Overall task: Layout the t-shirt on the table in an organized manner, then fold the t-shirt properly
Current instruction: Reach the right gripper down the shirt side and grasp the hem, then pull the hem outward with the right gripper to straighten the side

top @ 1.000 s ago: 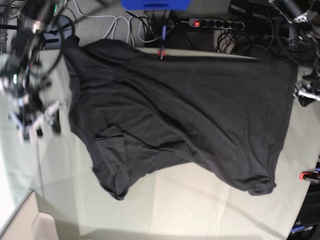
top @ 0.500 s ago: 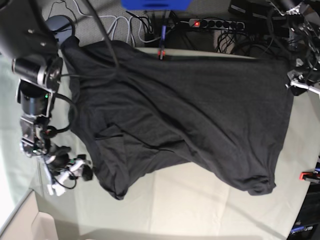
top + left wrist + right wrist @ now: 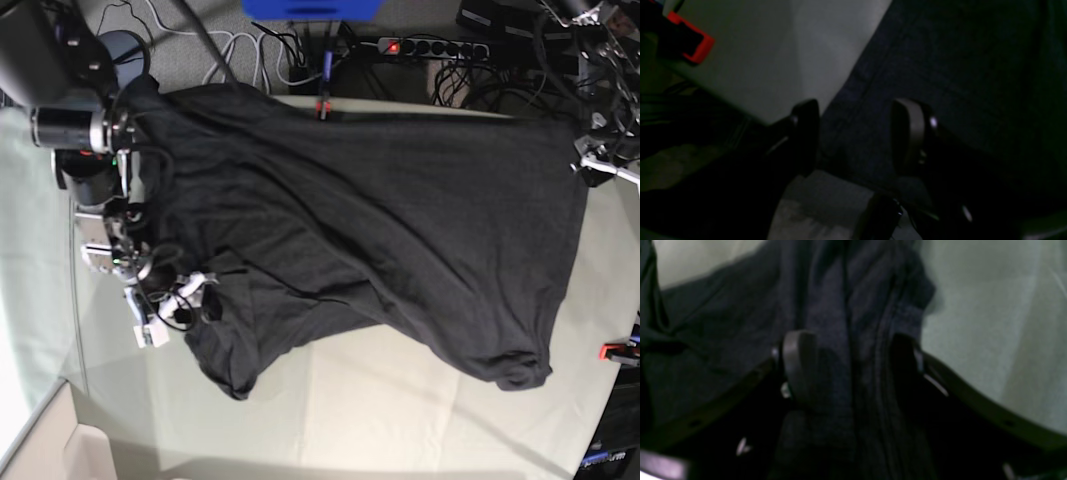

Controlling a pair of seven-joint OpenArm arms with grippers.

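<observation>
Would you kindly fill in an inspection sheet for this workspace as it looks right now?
Surface: table, pale creased cloth, red clamp at far edge.
Job's things: t-shirt spread but wrinkled, one corner bunched.
Clutter: nothing seen.
Grippers: right claw open, straddling a shirt fold; left claw open over the shirt's hem.
Cables: white and dark leads behind the table.
Surroundings: power strip, blue object.

- The t-shirt (image 3: pixel 380 230) is big, dark and soft. It lies spread out but wrinkly, with bunched corners at the bottom.
- The table (image 3: pixel 400 410) is flat, with pale green cloth under the shirt.
</observation>
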